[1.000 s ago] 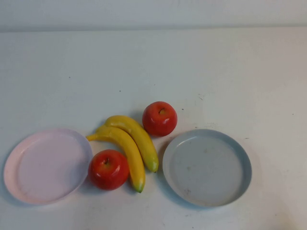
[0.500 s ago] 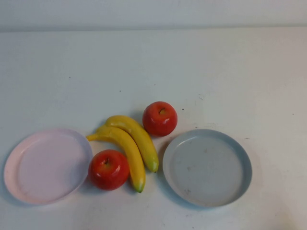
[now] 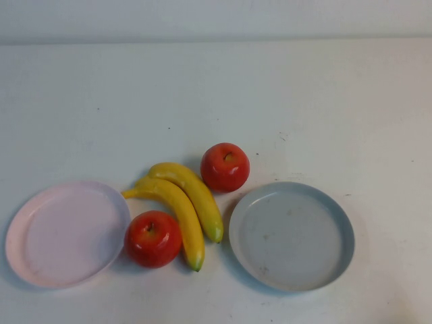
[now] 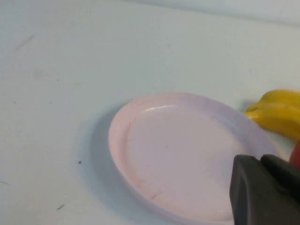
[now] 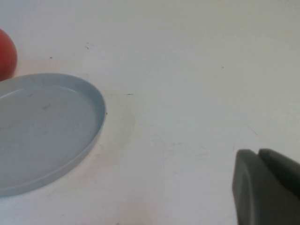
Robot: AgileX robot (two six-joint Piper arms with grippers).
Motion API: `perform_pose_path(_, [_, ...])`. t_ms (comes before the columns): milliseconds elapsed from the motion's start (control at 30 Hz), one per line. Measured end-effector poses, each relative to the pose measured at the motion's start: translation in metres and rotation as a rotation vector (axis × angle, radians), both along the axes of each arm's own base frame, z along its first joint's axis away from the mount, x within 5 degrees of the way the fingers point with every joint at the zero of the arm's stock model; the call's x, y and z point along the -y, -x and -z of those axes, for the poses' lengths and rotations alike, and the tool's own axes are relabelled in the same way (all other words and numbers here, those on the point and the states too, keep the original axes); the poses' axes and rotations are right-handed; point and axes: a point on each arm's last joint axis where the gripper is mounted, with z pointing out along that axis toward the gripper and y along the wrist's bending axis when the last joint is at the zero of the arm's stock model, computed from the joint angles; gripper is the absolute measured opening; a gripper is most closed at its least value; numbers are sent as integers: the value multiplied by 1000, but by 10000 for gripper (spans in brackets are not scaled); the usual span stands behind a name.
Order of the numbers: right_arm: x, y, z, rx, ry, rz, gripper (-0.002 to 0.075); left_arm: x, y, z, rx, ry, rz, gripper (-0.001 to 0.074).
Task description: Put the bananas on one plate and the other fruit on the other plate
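Two joined yellow bananas (image 3: 181,206) lie on the table between the two plates. One red apple (image 3: 225,167) sits just behind them, a second red apple (image 3: 152,238) in front, touching the pale pink plate (image 3: 20,223) on the left. The grey-blue plate (image 3: 345,229) lies on the right; both plates hold nothing. Neither arm shows in the high view. My left gripper (image 4: 260,161) is shut and hovers in front of the pink plate (image 4: 119,126), with the bananas (image 4: 277,114) beyond. My right gripper (image 5: 258,153) is shut over bare table beside the grey-blue plate (image 5: 96,110).
The white table top (image 3: 216,94) runs back to a pale wall. A few small dark specks mark the surface behind the fruit.
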Motion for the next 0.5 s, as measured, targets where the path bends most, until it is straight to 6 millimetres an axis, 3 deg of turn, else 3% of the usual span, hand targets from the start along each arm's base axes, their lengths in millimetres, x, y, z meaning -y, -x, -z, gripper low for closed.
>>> perform_pose_path(167, [0, 0, 0, 0, 0, 0, -17, 2, -2, -10, 92, 229, -19, 2])
perform_pose_path(500, [0, 0, 0, 0, 0, 0, -17, 1, -2, -20, 176, 425, -40, 1])
